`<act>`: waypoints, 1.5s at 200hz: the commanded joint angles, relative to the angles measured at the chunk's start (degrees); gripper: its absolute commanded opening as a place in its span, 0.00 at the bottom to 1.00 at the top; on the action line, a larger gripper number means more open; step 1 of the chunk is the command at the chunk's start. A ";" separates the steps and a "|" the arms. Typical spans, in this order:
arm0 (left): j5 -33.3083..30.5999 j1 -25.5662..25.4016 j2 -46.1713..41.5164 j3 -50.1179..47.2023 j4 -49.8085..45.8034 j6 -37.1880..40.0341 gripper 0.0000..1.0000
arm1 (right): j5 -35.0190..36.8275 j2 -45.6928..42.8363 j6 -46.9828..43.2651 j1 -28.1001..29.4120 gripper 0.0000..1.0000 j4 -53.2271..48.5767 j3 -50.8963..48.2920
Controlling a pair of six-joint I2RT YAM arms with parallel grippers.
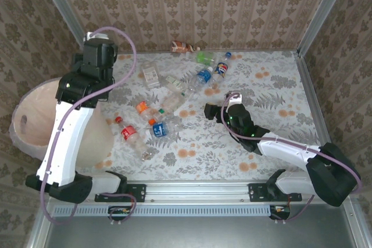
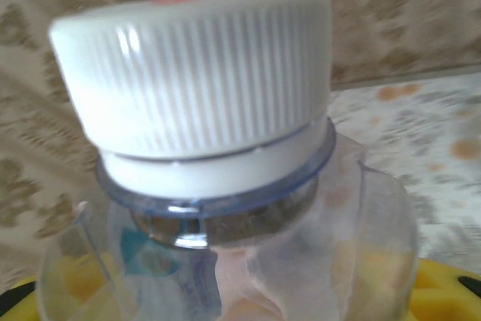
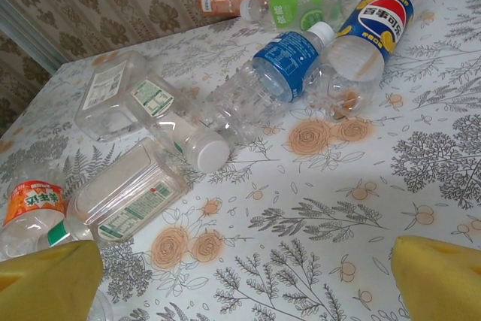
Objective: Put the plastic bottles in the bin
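L arm up w/ a bottle, R one down low

My L gripper is in the upper left of the top view, pinching a clear white-cap bottle btw its yellow fingers. The bin sits at the left edge, just below it in frame. R gripper is spread wide w/ nothing in it, low over the floral table, center-right. Other bottles lie scattered mid-table.

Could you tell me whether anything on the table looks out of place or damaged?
The bottles lie on their sides, scattered over the table, and some look crushed. A brown bottle lies apart, against the back wall. No spill shows.
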 commanded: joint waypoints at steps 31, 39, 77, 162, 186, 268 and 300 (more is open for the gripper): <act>-2.09 15.63 -1.96 -2.75 -4.02 0.80 0.54 | -2.28 1.46 0.99 -0.50 1.00 -0.73 2.07; 0.16 18.36 -2.54 -4.08 -3.95 0.75 0.54 | -2.54 1.38 0.93 -0.48 1.00 -0.87 2.34; 17.22 35.83 -5.47 -10.81 -2.44 0.12 0.54 | -4.32 0.93 -0.33 -0.51 1.00 0.05 3.26; 22.00 54.15 -3.09 -19.75 2.58 -2.66 0.58 | -6.52 1.97 -2.64 -0.58 1.00 -1.18 6.92; 23.27 56.46 -2.74 -21.86 3.43 -4.06 0.60 | -6.09 1.48 -2.45 -0.60 1.00 -1.59 6.66; 25.78 56.51 -1.73 -21.31 1.77 -8.47 0.78 | -3.82 -0.66 -3.43 -0.58 1.00 -5.09 6.23; 26.07 54.34 -2.16 -20.02 1.03 -9.01 0.81 | -3.34 -1.03 -2.61 -0.66 1.00 -5.78 6.00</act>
